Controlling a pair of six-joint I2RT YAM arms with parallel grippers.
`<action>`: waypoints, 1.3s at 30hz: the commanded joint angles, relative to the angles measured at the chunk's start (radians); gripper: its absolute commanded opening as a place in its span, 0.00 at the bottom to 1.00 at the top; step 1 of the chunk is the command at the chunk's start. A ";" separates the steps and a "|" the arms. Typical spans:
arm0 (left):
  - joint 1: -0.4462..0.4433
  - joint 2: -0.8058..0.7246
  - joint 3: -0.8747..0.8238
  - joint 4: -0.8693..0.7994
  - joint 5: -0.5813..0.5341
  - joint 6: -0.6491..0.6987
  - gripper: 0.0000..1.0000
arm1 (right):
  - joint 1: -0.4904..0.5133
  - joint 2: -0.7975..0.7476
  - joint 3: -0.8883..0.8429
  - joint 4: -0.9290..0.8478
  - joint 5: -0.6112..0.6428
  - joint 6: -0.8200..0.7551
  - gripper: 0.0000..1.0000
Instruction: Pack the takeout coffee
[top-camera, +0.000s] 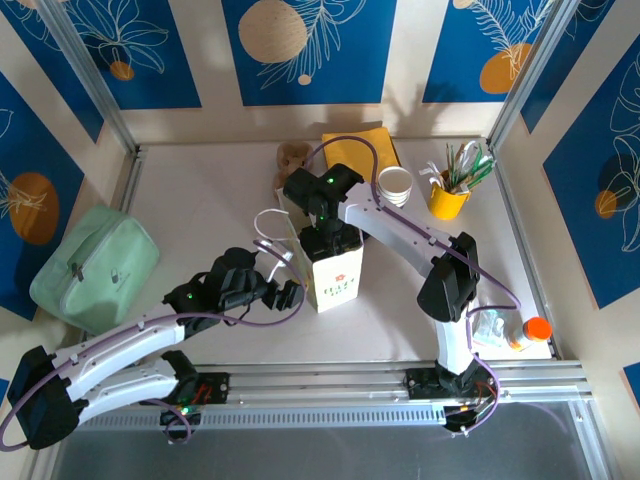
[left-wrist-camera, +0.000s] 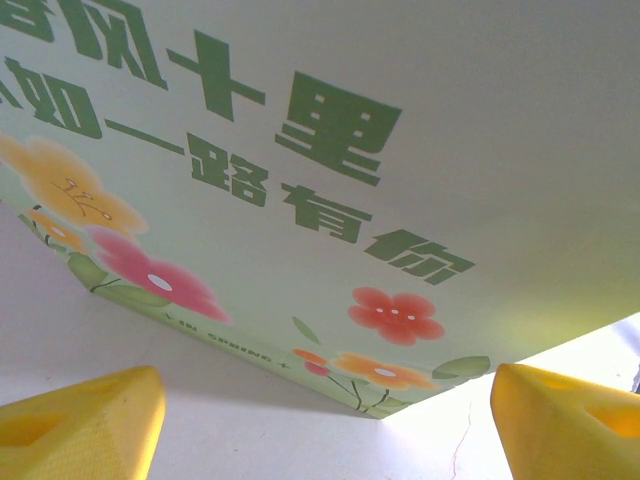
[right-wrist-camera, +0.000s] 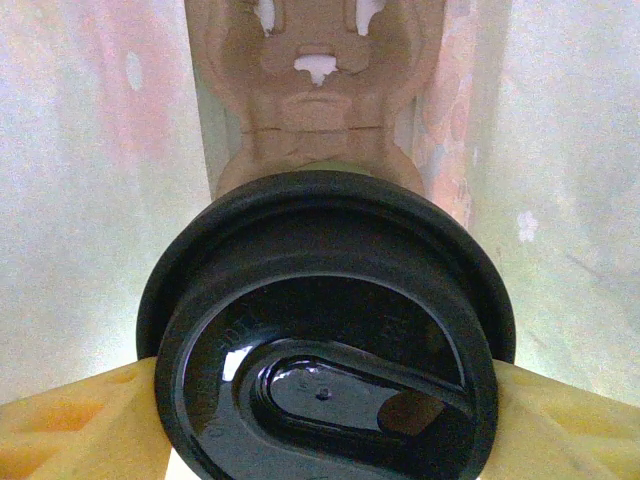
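The right gripper (right-wrist-camera: 320, 420) is closed on the takeout coffee (right-wrist-camera: 330, 300): its yellow fingertips (right-wrist-camera: 70, 425) press against opposite sides of the round black lid. The cup's sides are hidden under that lid in the right wrist view. The cup hangs inside the paper bag (top-camera: 335, 282), with the bag's pale inner walls on both sides of it. A brown moulded pulp carrier (right-wrist-camera: 315, 90) lies below it in the bag. From the top camera, the right arm arches over from the near right of the surface, and its wrist points down into the bag's open mouth.

The bag stands upright about the middle of the surface, a little toward the near edge. It carries green characters and red and orange flowers on its face.

The left gripper (top-camera: 290, 295) sits just beside the bag's left face. Its jaws are wide apart with nothing between them; whether a fingertip touches the bag I cannot tell.

A green pouch (top-camera: 95, 265) lies at the left edge. A stack of white cups (top-camera: 396, 185) and a yellow cup of utensils (top-camera: 449, 195) stand toward the far right corner. An orange-capped bottle (top-camera: 530, 331) stands at the near right corner.
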 joint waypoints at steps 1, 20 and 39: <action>-0.007 0.004 0.037 -0.008 -0.009 0.028 0.85 | -0.005 -0.038 0.000 0.000 -0.031 -0.010 0.71; -0.007 -0.005 0.026 -0.010 -0.018 0.014 0.85 | -0.013 -0.046 -0.064 0.050 -0.044 -0.011 0.70; -0.007 -0.010 0.029 -0.015 -0.023 0.011 0.85 | -0.006 -0.057 -0.065 0.036 -0.045 -0.005 0.70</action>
